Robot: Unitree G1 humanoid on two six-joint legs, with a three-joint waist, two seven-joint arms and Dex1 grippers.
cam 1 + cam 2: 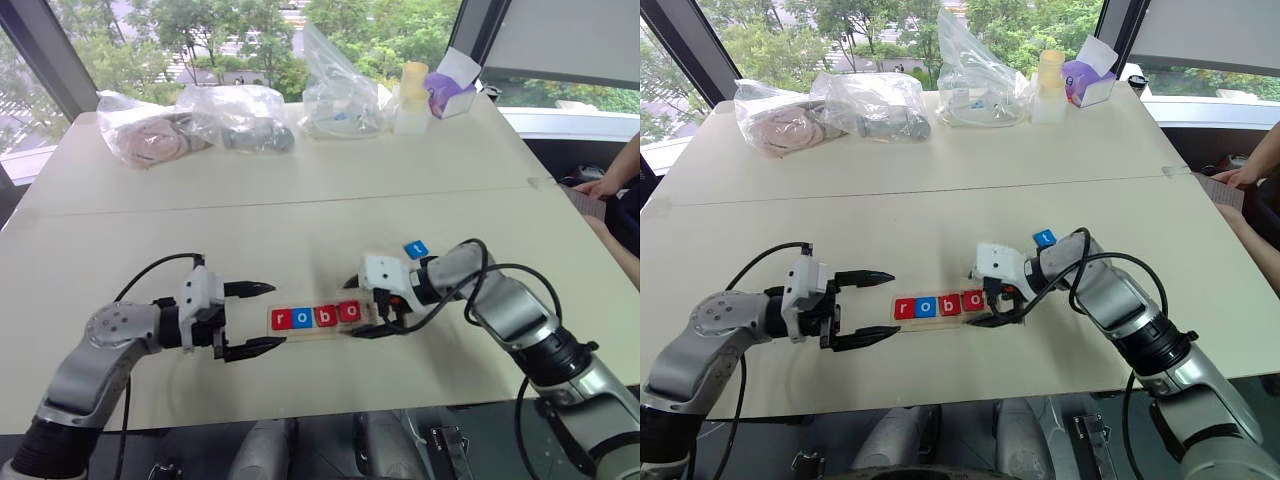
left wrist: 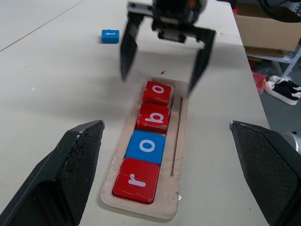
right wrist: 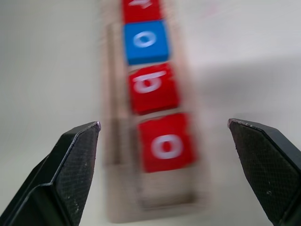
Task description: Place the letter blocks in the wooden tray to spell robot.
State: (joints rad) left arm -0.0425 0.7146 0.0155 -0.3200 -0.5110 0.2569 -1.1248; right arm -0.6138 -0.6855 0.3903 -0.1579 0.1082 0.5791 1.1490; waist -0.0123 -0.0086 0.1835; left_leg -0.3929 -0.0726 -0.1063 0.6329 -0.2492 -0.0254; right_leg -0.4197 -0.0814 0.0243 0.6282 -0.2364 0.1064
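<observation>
Where pale-wood tray [image 2: 181,155] rims run, four glossy square blocks [image 2: 147,147].

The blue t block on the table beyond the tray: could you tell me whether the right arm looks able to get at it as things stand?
Probably yes. The blue t block lies alone on bare table just beyond the right gripper, which is open over the wooden tray's empty end, and nothing stands between them.
</observation>
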